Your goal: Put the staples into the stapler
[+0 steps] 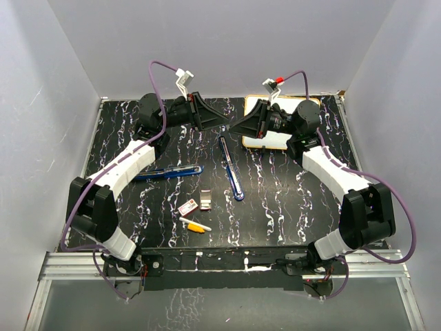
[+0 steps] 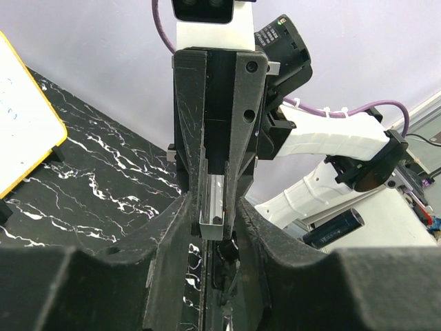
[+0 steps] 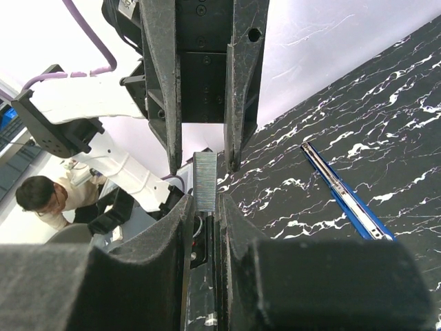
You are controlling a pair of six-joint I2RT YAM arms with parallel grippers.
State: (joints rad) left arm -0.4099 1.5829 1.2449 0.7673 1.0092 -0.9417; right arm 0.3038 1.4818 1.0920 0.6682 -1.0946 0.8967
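**Table** (image 1: 289, 200): black slab with white marbling, walled in pale grey.

**Right gripper** (image 3: 205, 200): black two-finger pincer, raised over the far middle of the table. It is clenched on a short ribbed silvery-grey staple strip (image 3: 204, 176), which juts out past its fingertips.

**Left gripper** (image 2: 212, 210): black two-finger pincer, tip to tip with the right one. Its fingers are parted a little and straddle the strip's free end. The right wrist view shows slim gaps on both sides, so it has no grasp.

**Open blue stapler** (image 1: 232, 172): long, with a bare silver channel. It lies flat on the table at centre, just near of the two grippers.

**Second long blue piece** (image 1: 169, 172): lies flat, left of the stapler and apart from it.

**Tiny red-and-white cardboard staple box** (image 1: 187, 208): near centre of the table. A loose silvery staple strip (image 1: 204, 202) lies just to its right.

**Yellow-and-white marker** (image 1: 196, 225): lies just near of the box.

**White board with a yellow rim** (image 2: 21, 117): far right of the table, partly under the right arm.
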